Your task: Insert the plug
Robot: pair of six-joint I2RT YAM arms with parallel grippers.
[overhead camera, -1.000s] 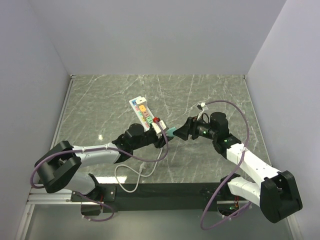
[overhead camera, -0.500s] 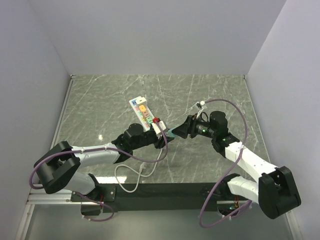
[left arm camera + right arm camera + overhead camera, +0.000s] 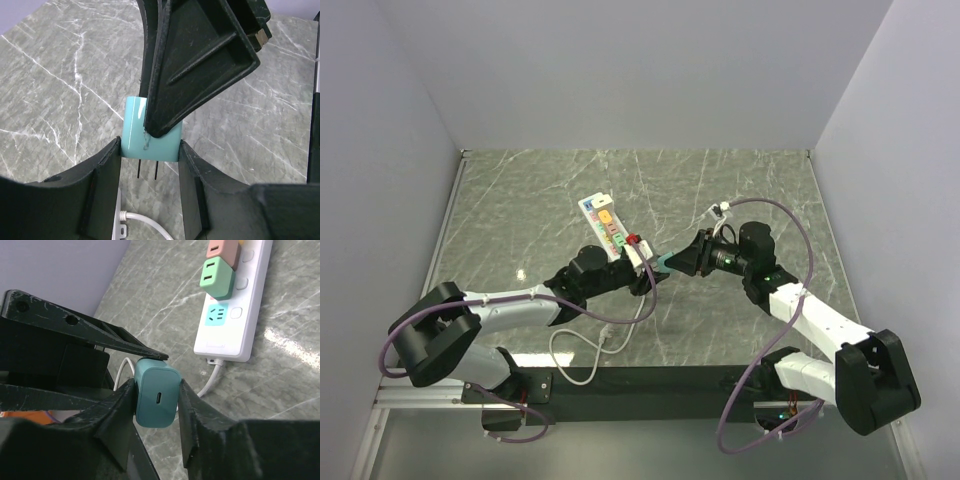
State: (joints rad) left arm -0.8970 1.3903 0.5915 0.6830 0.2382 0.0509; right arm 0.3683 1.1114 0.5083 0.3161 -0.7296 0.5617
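The plug [image 3: 661,264] is a teal block with two thin prongs, held in the air between both arms, just right of the near end of the white power strip [image 3: 606,226]. My left gripper [image 3: 149,150] is shut on the plug's [image 3: 134,131] sides, prongs pointing back toward its wrist. My right gripper [image 3: 156,390] has come in from the right and is shut on the plug [image 3: 156,399] across its other pair of sides, USB port facing its camera. One right finger [image 3: 200,55] covers the plug's top in the left wrist view.
The power strip [image 3: 235,315] lies on the marble table with a green adapter [image 3: 218,278] and a pink one [image 3: 223,247] plugged in, and a bare socket [image 3: 219,315] at its near end. Its white cable [image 3: 582,346] loops toward the arm bases.
My right gripper has moved a little left onto the plug and its jaws have closed on it. The left gripper has kept its hold and stayed in place.
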